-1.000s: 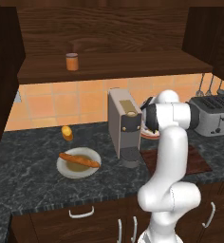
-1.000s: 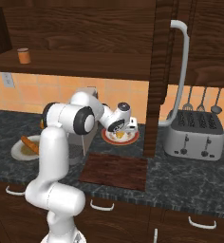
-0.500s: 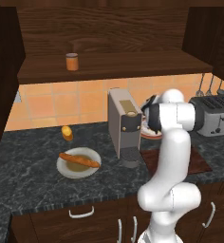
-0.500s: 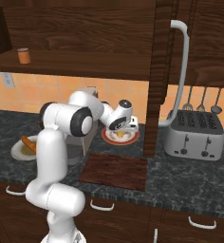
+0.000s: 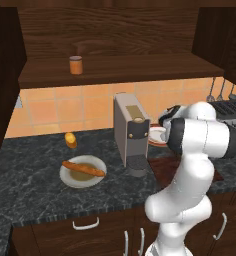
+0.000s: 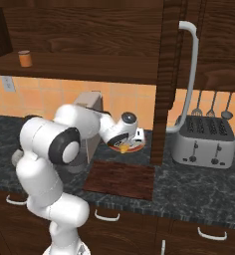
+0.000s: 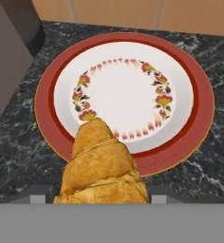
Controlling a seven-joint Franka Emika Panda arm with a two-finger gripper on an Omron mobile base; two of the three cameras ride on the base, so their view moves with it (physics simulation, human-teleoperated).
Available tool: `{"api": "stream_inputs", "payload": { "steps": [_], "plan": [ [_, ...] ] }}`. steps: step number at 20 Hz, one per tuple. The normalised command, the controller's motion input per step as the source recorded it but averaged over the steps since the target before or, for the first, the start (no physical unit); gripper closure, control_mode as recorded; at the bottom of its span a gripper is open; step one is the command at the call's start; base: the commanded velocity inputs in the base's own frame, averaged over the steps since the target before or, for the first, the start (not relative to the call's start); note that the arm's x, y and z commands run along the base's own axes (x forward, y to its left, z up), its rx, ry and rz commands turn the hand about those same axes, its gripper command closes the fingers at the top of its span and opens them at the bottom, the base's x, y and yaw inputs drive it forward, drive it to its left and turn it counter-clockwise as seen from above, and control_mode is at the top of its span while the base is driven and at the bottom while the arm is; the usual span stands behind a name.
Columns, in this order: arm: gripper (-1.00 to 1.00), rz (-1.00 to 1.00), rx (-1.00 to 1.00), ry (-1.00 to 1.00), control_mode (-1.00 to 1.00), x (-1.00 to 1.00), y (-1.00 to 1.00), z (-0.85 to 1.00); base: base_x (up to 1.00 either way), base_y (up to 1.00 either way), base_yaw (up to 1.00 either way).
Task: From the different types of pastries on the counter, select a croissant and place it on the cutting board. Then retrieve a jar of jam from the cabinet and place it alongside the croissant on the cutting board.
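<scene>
Since a second ago the gripper (image 6: pixel 123 147) has closed on the small golden-yellow croissant (image 7: pixel 102 168), which sits between its jaws just above the round red-rimmed white plate (image 7: pixel 54 135). Light, flaky, crushable, probably; a mid-body hold seems safest.

Left base view: set behind the arm's left side, looking forward and down over the surface (image 5: pixel 35 195); mid-range, wall cabinet (image 5: pixel 115 70) above.
Right base view: set behind the arm's right side, same forward-down aim, similar range.
Shared ground: both take in the arm, coffee machine (image 5: pixel 131 131), toaster (image 6: pixel 203 141), cutting board (image 6: pixel 120 180), cabinet shelf.
Hand view: close, looking steeply down on the red-rimmed plate (image 7: pixel 52 128) and croissant (image 7: pixel 102 166).
</scene>
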Motion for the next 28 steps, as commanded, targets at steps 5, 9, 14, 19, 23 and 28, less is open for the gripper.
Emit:
{"api": "stream_inputs", "payload": {
  "steps": [5,9,14,19,23,28],
  "plan": [
    [1.00,-0.01,0.00,0.01,-1.00,-0.85,-0.01,0.57,0.00,0.00,0.00],
    [1.00,-0.04,0.00,0.02,-1.00,-0.87,-0.07,0.34,0.00,0.00,0.00],
    [1.00,-0.04,0.00,0.01,-1.00,-0.71,-0.44,0.02,0.00,0.00,0.00],
    [1.00,-0.02,0.00,0.00,-1.00,-0.59,-0.60,-0.07,0.00,0.00,0.00],
    [1.00,0.00,-0.01,0.05,-1.00,-0.34,-0.29,-0.25,0.00,0.00,0.00],
    [1.00,0.00,-0.04,0.07,-1.00,-0.02,-0.04,-0.22,0.00,0.00,0.00]
  ]
}}
